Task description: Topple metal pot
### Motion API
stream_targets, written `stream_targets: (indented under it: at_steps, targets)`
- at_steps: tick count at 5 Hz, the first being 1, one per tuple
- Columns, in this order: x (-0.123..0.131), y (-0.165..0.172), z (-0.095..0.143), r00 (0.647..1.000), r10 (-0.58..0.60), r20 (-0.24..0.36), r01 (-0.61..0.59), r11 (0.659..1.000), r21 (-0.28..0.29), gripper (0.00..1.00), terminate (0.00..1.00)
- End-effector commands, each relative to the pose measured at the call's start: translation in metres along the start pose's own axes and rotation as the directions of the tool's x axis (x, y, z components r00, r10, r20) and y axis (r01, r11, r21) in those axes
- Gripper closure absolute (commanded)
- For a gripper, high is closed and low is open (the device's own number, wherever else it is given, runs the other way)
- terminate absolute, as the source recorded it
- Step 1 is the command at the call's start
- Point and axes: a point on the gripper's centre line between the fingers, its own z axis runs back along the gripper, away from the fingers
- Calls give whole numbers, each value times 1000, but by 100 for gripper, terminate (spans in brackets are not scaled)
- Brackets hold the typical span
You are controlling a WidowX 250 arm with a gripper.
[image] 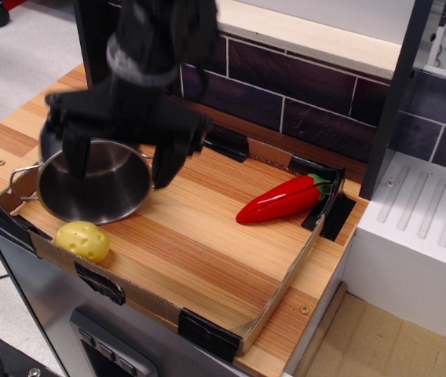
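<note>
The gripper (119, 161) hangs over the pot (93, 182), fingers spread wide apart, neither down inside the rim. The pot lies on its side at the left end of the bench (207, 236), just behind the potato (82, 240). A pepper (282, 199) lies well to the right.

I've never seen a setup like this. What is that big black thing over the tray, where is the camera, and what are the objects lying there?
The black shape is a robot arm's hand, its two fingers spread wide open above a shiny round steel pot. It holds nothing. The one camera looks down from in front of the counter, at an angle. The pot lies on its side, mouth towards the camera, in the left end of a shallow cardboard tray on the wooden counter. Just in front of the pot lies a small yellow toy potato. A glossy red toy chili pepper lies near the tray's right corner.
</note>
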Motion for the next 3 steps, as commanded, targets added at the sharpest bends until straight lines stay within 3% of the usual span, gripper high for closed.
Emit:
stream_targets:
  at_steps: [1,3]
  targets:
    - [13,13,36,1000,4,2,-4,995,-96,0,0]
    - [20,23,48,1000,5,-17,-7,992,-124,0,0]
